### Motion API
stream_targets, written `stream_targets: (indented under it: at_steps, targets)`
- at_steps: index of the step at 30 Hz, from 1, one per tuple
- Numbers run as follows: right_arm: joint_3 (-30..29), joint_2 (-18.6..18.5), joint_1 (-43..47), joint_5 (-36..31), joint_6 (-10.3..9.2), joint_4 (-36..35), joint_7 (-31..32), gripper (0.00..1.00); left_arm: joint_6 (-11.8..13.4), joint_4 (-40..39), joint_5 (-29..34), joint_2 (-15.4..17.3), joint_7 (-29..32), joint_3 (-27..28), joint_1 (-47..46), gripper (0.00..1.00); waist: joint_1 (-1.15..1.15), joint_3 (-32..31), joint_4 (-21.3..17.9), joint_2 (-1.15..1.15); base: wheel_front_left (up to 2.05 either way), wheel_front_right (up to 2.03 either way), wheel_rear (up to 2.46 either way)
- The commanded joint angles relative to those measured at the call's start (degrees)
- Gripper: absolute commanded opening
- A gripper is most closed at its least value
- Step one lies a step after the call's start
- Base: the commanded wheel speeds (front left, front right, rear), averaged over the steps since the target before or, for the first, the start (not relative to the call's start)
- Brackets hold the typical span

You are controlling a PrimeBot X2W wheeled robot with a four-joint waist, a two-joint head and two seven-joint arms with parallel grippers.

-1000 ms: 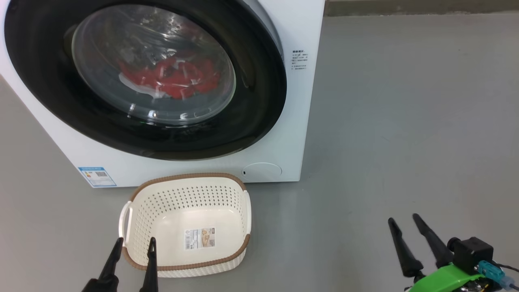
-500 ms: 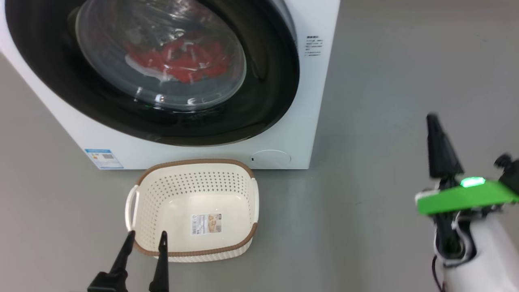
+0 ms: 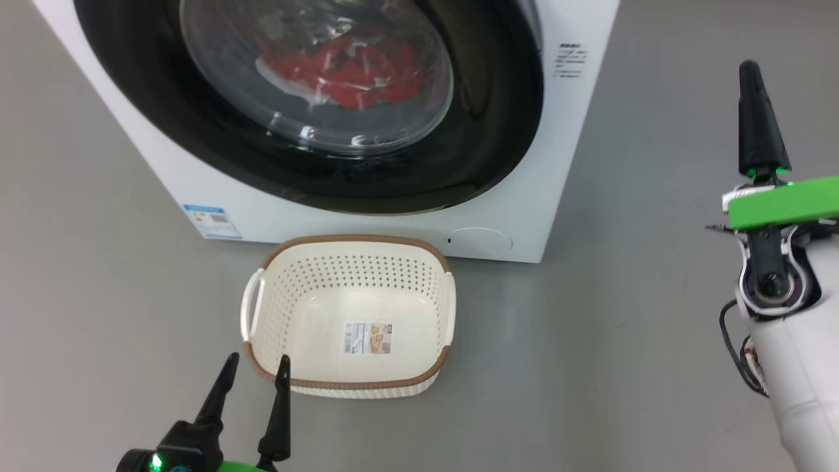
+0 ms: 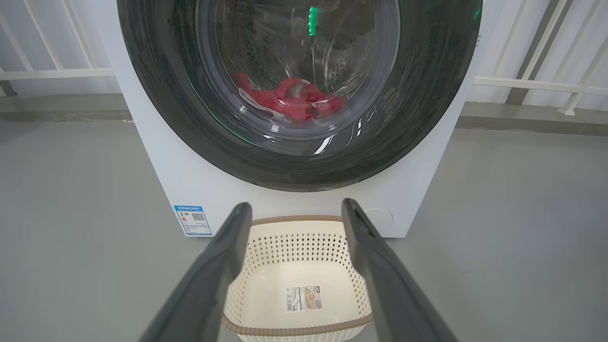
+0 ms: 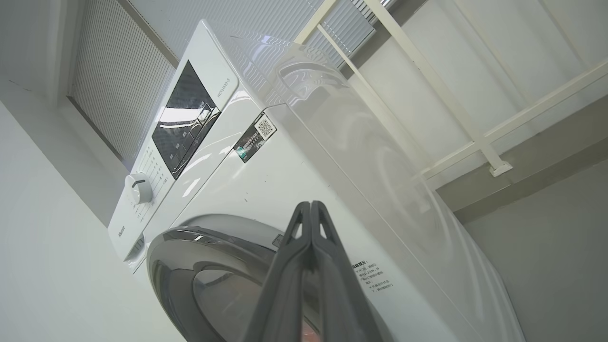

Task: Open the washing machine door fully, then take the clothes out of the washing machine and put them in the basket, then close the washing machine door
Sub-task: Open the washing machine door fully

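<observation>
The white washing machine (image 3: 557,164) stands ahead with its black-rimmed round door (image 3: 498,118) closed. Red clothes (image 3: 347,69) with white parts lie behind the glass, also seen as clothes (image 4: 289,102) in the left wrist view. The cream basket (image 3: 351,314) sits empty on the floor in front of the machine. My left gripper (image 3: 255,367) is open, low, at the basket's near left corner; the same left gripper (image 4: 294,211) frames the basket (image 4: 299,280). My right gripper (image 3: 750,69) is shut and empty, raised to the right of the machine. In the right wrist view, that right gripper (image 5: 311,206) points at the machine's upper front (image 5: 266,185).
Bare grey floor (image 3: 655,314) spreads to the right of the machine and around the basket. White railings (image 4: 536,85) and a low kerb run behind the machine. A control panel and dial (image 5: 138,188) sit on the machine's top front.
My right gripper has shut and the arm has risen from the floor's lower right to beside the machine. The head camera has shifted, so the machine and basket sit further right.
</observation>
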Motion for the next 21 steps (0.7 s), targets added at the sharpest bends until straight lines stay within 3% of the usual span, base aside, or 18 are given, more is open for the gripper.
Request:
stream_targets:
  at_steps: [1,7,10,21]
  targets:
    - [2.3,-1.0,-2.1,2.8,0.09,-0.4,-0.3,0.0,0.1,-1.3,-0.6,0.4,-0.7,1.5,-2.1,1.0,0.0,1.1,1.4,0.0,0.0,0.0,0.0]
    - [5.3,-3.3,-6.7,19.5,0.09,1.9,6.5,0.0,0.3,-1.5,-1.4,0.4,-0.7,0.5,-3.5,1.0,0.0,3.1,3.1,0.0,0.0,0.0,0.0]
    - [6.6,-4.8,-8.7,24.4,0.09,2.8,11.3,0.0,0.3,-1.6,-2.1,0.4,-0.7,0.0,-4.1,1.0,0.0,4.1,3.7,0.0,0.0,0.0,0.0]
    - [7.0,-6.6,-16.9,33.8,0.09,6.4,27.2,0.0,0.3,-2.0,-3.7,0.4,-0.7,-2.4,-6.4,1.0,0.0,8.3,5.8,0.0,0.0,0.0,0.0]
